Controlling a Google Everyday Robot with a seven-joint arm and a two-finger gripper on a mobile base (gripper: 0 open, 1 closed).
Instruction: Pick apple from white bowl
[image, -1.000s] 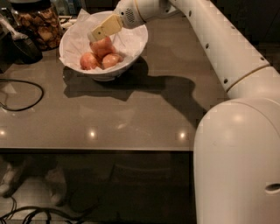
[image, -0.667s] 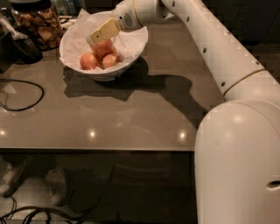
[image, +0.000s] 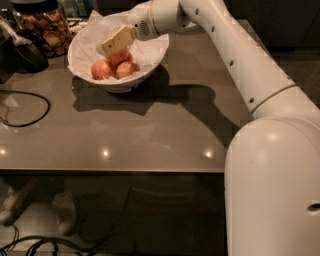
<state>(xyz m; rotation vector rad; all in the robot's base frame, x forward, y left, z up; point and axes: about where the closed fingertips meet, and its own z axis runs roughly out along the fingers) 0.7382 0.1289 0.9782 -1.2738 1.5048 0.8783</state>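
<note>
Field notes, remote station.

- Desk (image: 150, 135): grey-brown top, with ceiling lights reflected along the near edge.
- White bowl (image: 152, 62): sits toward the far left corner of the desk, a little in from the left edge and lined with crinkled white paper (image: 82, 47).
- Apple (image: 120, 57): inside the white bowl. It is the reddish one at the back of the pile, resting on or behind two smaller apples (image: 101, 70). One of those lies toward the left side and the other toward the near right side of the bowl.
- Gripper (image: 109, 46): over the middle of the bowl, tilted downward toward the left edge of the desk. Its pale yellow pad sits directly above the apple and hides the top of it. I see it touching or very nearly touching the fruit, and I cannot say which. I also cannot tell from this angle whether the gripper is open, closed, or has a hold on the apple.
- Arm (image: 235, 55): white, reaching from the near right corner diagonally across the desk to the bowl. It throws a dark shadow on the top between the bowl and the right edge.
- Glass jar (image: 42, 27): holds brown snacks and stands at the far left corner, just beside the bowl.
- Dark object (image: 22, 52): lies at the left edge in front of the jar. I cannot make out what it is.
- Black cable (image: 25, 107): loops on the desk along the left edge, well apart from the bowl.
</note>
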